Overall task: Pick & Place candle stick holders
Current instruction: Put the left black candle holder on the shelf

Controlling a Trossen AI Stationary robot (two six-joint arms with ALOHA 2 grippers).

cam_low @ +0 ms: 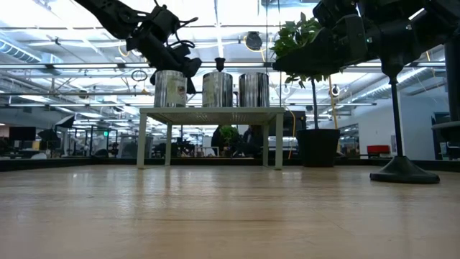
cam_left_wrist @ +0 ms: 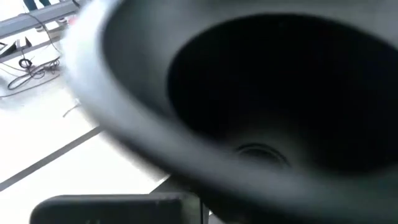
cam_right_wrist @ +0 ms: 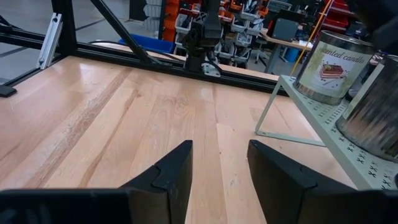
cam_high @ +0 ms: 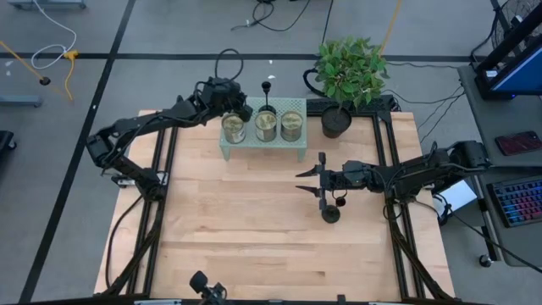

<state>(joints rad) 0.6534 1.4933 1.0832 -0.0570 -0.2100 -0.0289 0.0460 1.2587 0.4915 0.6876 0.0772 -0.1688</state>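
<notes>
On the tabletop [cam_high: 254, 220] from above, one candle stick holder [cam_high: 330, 212] stands beside my right gripper [cam_high: 312, 182]. Low: left gripper [cam_low: 188, 68] by the tins [cam_low: 217, 90], fingers unreadable. Right wrist: fingers [cam_right_wrist: 171, 171] open; I'd align squarely on the stem.

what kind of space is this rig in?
Likely an open robotics lab or workshop: a framed wooden table on a taped concrete floor with loose cables, parts bins on racks behind, and a desk keyboard alongside.
</notes>
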